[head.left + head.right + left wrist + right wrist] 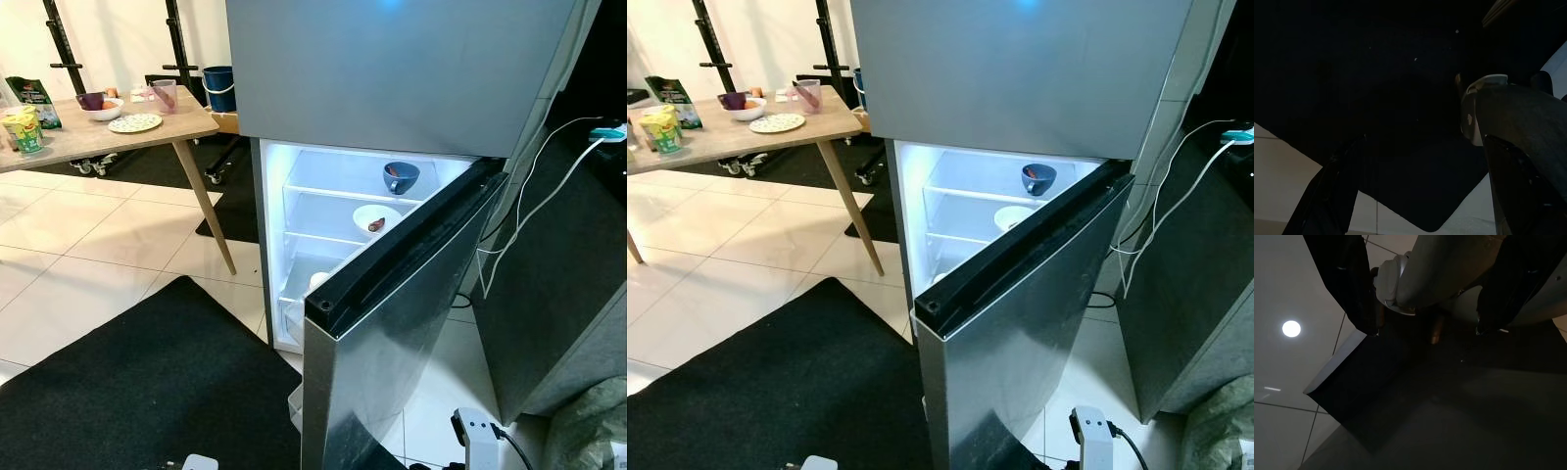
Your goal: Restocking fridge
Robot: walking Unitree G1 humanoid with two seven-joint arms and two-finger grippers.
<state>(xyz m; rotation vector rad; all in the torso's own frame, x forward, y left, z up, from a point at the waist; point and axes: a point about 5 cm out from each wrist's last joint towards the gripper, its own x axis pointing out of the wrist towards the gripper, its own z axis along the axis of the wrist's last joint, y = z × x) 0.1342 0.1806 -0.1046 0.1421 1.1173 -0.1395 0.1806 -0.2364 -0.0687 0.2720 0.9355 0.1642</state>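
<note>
Nearest to me, the brushed-steel lower fridge door [392,343] stands swung partly open, its black top edge angled across my view; behind it the lit white fridge compartment [323,211] shows glass shelves; a dark blue ceramic cup [401,176] sits on the upper shelf, a white bowl with something brown in it [376,219] on the shelf below, a pale rounded item lower down, too hidden to name.

Handling, as I judge it: door is heavy and stiff on its hinge, steel face slick; best taken by the free edge or pushed flat. Cup and bowl look rigid, breakable, smooth-glazed; grip across the rim, not the belly.

Stock to bring over appears to wait on the light wooden table [186,127], well apart to my left: a white bowl holding a purple thing [100,106], a patterned flat plate [134,122], a clear pinkish plastic cup [165,95], green printed packets [24,127]; packets likely light and crushable.

Both arms hang idle; left gripper [1415,191] fingers spread apart, nothing between, black mat [147,382] and pale tile beneath; right gripper [1425,308] likewise parted and empty, above mat and tile.

White charging cable [549,166] trails at right; a snag risk when turning.
</note>
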